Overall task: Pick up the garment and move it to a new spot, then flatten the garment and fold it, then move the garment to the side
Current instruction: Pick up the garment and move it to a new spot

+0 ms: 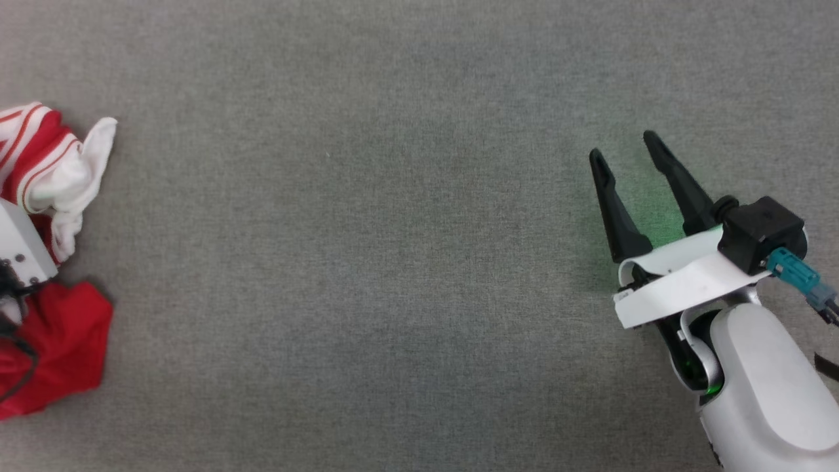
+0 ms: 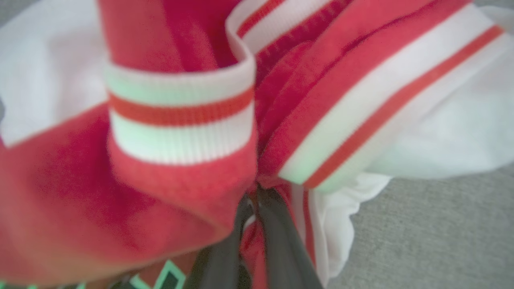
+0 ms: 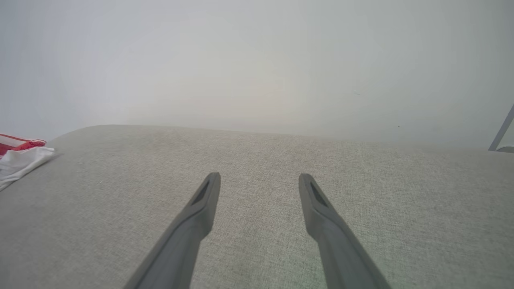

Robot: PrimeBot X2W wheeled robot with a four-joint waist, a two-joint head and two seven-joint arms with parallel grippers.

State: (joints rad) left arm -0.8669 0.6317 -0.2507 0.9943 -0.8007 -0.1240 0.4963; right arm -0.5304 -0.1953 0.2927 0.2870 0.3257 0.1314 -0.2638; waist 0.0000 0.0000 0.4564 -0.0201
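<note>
Far left: garment [image 1: 59,341] lies crumpled at the left edge of the grey surface [image 1: 367,262], red body low, white sleeve and striped band up top. The pale wrist of the left arm sits over it.

Left gripper [image 2: 255,200]: fingers drawn together, pinching a bunch of red cloth just under the striped band [image 2: 180,116]. A sliver of fabric shows between them, so I judge the grip real but thin.

Step in hand, by my reading: lift and carry to a new spot. Best done by rising slowly and watching that the pinch holds more than one layer. The open middle of the surface looks the sensible target, with room to spread the cloth flat.

Right: right gripper [image 1: 623,145] hovers over bare surface, fingers wide apart, holding nothing, well apart from the garment.

Views compared: the left wrist view alone gives the pinch itself. The head view gives the layout, but not the left fingertips. The right wrist view shows the garment [image 3: 20,160] at its left edge, resting on the surface.
</note>
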